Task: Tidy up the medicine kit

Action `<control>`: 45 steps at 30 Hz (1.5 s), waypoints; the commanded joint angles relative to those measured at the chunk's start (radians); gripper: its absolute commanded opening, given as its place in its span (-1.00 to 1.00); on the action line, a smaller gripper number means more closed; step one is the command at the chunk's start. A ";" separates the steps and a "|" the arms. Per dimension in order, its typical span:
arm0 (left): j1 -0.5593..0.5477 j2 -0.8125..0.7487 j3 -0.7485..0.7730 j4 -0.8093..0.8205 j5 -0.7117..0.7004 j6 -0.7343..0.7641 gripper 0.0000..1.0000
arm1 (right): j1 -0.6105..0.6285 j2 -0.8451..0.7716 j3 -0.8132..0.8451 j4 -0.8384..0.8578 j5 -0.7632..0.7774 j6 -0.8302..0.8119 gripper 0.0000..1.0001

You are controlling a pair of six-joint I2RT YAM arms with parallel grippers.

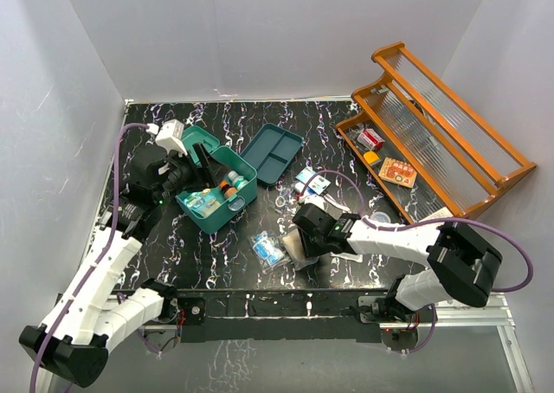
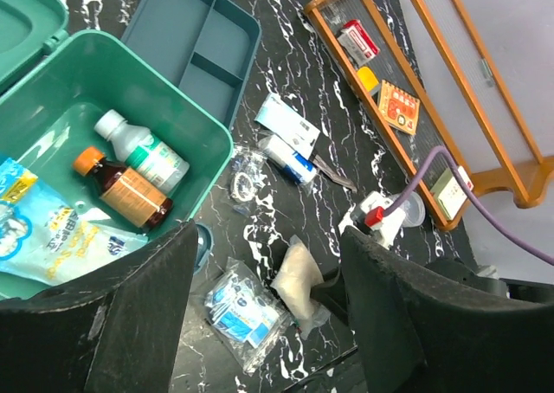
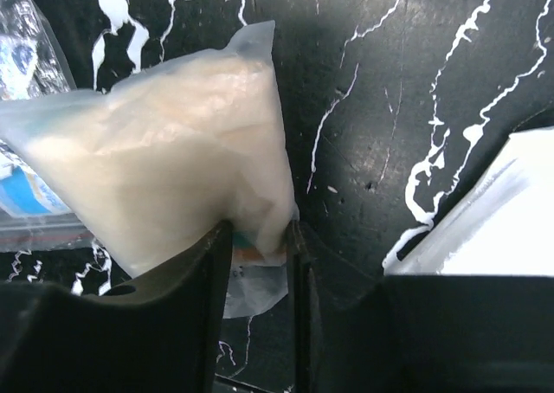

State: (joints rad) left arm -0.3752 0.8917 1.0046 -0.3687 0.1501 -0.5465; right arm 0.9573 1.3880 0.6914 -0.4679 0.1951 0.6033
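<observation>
The medicine kit [image 1: 227, 213] is a teal-green box, lid open, at the table's left middle. In the left wrist view the medicine kit [image 2: 201, 129] holds a white bottle [image 2: 143, 151], a brown bottle [image 2: 128, 191] and a blue sachet bag [image 2: 43, 237]. My left gripper [image 1: 197, 170] hovers over the box, and it [image 2: 268, 319] stands open with nothing between its fingers. My right gripper [image 1: 305, 237] is low on the table right of the box. In its wrist view my right gripper [image 3: 257, 254] is closing on the edge of a beige plastic bag [image 3: 173, 159], with a finger [image 3: 212, 272] on each side.
A flat dark-teal divided tray [image 1: 271, 152] lies behind the kit. A clear bag of blue packets [image 1: 268, 248] sits beside the beige bag [image 1: 297, 249]. Small boxes [image 1: 312, 183] lie mid-table. An orange wooden rack [image 1: 450, 142] holding small items stands at the right.
</observation>
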 commanded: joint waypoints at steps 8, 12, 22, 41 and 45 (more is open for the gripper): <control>-0.001 0.029 -0.083 0.152 0.154 -0.079 0.34 | -0.023 -0.045 0.035 0.084 0.068 0.001 -0.93; -0.001 0.043 -0.124 0.206 0.198 -0.126 0.37 | -0.023 -0.117 0.062 0.101 0.121 0.014 -1.00; -0.001 0.104 -0.165 0.285 0.357 -0.165 0.42 | -0.023 -0.220 0.149 0.195 0.141 0.026 -1.00; -0.015 0.224 -0.359 0.645 0.538 -0.365 0.26 | -0.024 -0.151 0.265 0.310 -0.070 0.026 -1.00; -0.029 0.265 -0.342 0.631 0.586 -0.363 0.15 | -0.025 -0.134 0.270 0.321 -0.110 0.026 -1.00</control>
State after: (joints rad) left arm -0.3874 1.1351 0.6365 0.2379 0.6670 -0.9024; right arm 0.9348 1.2518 0.9039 -0.2256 0.1406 0.6334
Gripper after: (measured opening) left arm 0.603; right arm 0.009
